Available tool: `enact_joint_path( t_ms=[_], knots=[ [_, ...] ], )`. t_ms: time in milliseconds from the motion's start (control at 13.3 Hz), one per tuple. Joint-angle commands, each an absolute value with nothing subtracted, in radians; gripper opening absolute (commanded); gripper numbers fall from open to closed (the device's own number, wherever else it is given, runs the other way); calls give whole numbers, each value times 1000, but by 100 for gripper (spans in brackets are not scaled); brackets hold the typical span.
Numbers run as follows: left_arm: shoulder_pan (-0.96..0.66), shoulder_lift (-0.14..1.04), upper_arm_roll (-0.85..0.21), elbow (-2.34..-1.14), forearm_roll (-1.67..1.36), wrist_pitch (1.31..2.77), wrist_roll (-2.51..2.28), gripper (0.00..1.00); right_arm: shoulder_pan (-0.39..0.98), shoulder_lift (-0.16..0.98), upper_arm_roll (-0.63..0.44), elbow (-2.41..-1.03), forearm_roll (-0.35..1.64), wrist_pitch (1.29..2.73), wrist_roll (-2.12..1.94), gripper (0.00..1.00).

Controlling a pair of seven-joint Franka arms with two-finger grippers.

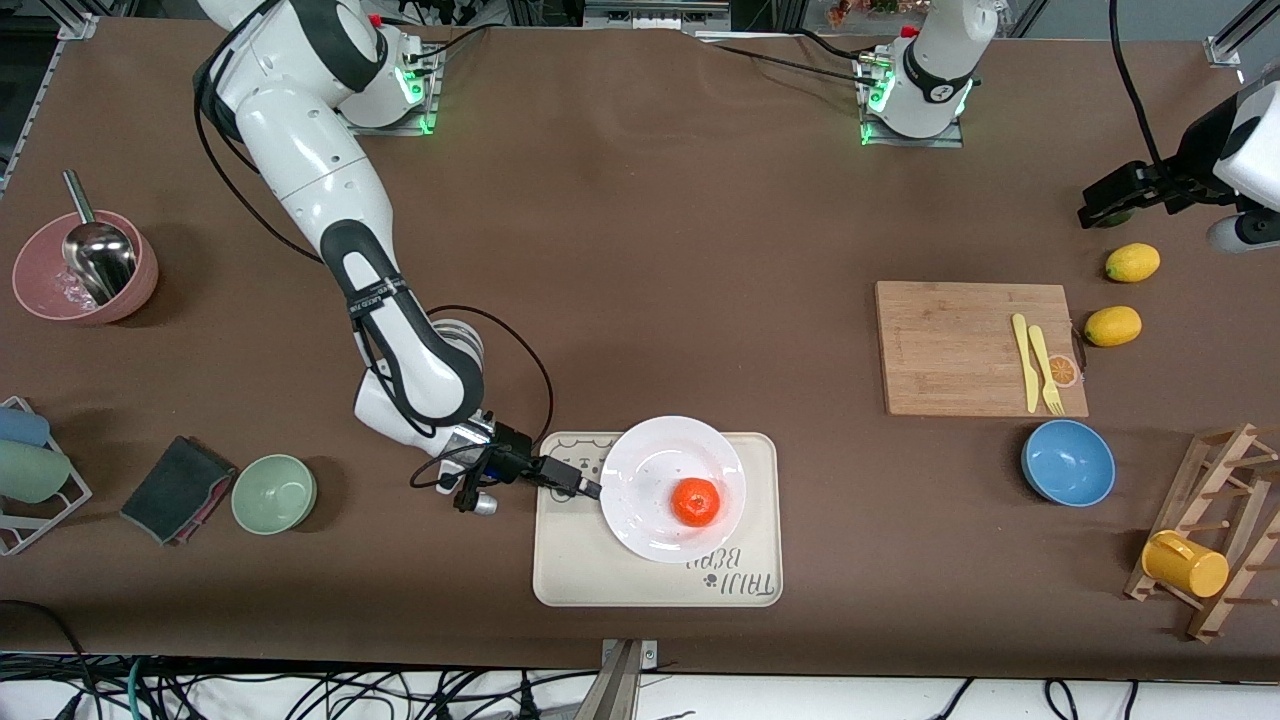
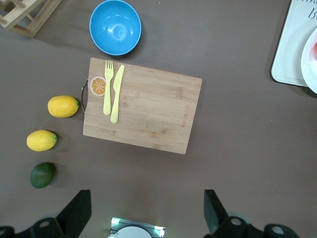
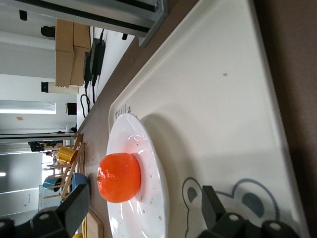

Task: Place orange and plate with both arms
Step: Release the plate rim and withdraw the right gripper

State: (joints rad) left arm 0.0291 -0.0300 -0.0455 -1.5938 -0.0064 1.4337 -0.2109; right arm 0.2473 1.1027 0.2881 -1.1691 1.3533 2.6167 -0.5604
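On the cream rectangular bear tray (image 1: 560, 570), the round glossy white plate (image 1: 640, 470) holds the small red-orange mandarin (image 1: 695, 501). Right claw (image 1: 590, 490), fingers apart, sits at its rim; left claw (image 1: 1098, 212), spread, waits over the worktop (image 1: 650, 250).

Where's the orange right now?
The orange sits on the white plate, which rests on the cream bear tray; the open right gripper is at the plate's rim.

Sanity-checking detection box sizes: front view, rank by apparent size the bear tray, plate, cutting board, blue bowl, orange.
1. Bear tray
2. Cutting board, slightly smaller than the tray
3. Plate
4. Blue bowl
5. Orange

All lie on one table, so camera distance barely skews this.
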Motion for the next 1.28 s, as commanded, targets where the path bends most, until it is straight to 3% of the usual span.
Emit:
enact_joint_path(
  t_ms=[0, 225, 525, 901, 1201],
  knots=[
    [34, -25, -52, -1569, -2, 1413, -199, 100, 232, 1046, 288, -1212, 1296, 2612, -552, 100],
    [34, -25, -52, -1569, -2, 1413, -199, 100, 227, 930, 237, -1336, 1250, 2559, -552, 100],
    [34, -25, -51, -1569, -2, 1413, -199, 100, 227, 772, 73, -1466, 1027, 2299, -510, 100],
    [32, -23, -52, -1569, -2, 1416, -199, 100, 229, 652, -133, -1463, 694, 1889, -457, 100],
    [32, -23, -52, -1569, -2, 1416, -199, 100, 229, 557, -213, -1456, 490, 1695, -456, 100]
  ],
)
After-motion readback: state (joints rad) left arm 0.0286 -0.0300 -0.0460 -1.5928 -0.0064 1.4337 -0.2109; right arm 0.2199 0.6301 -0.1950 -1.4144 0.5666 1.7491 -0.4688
